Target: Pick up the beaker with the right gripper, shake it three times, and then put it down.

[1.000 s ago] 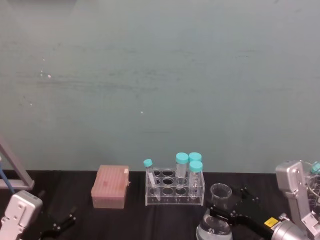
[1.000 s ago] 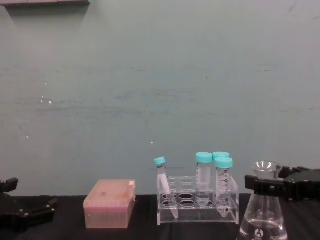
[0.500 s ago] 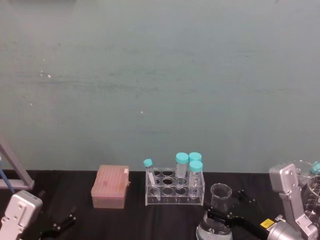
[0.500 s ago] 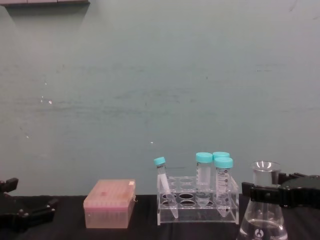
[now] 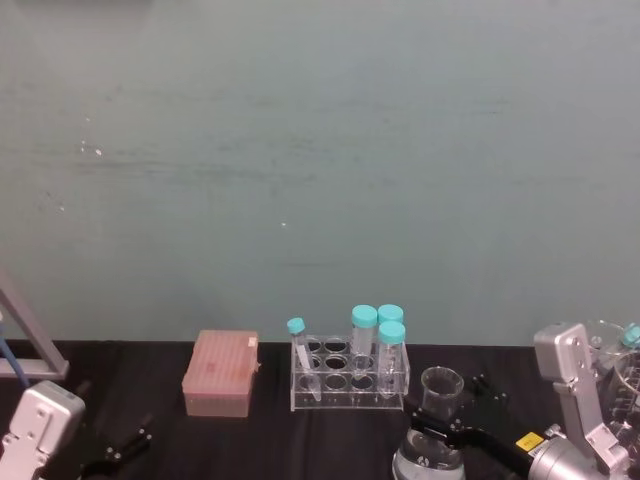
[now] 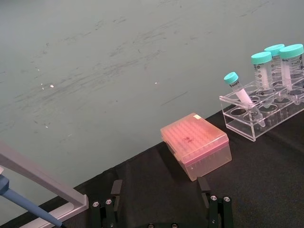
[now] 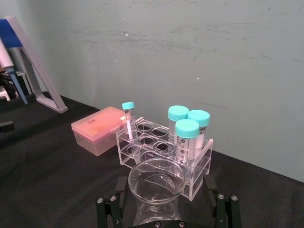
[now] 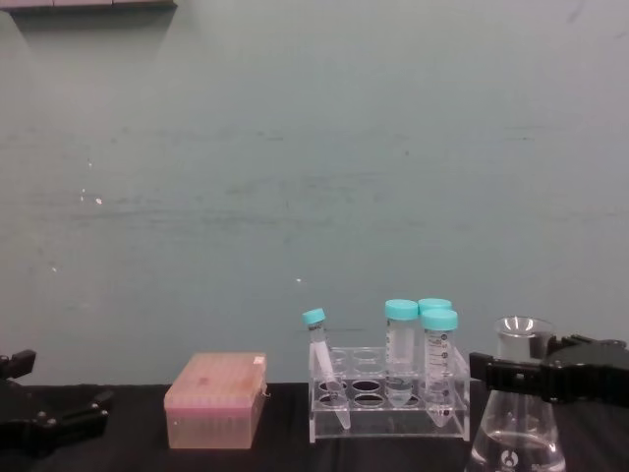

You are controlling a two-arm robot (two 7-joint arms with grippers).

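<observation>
My right tool straddles the neck of the conical flask near the surface's front right corner; I can't tell if it's clamped, so lifting, shaking and setting down all look to be ahead.

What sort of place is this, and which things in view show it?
Probably a laboratory bench: a glass beaker, a clear rack of teal-capped tubes and a pink translucent box stand on a dark table.
</observation>
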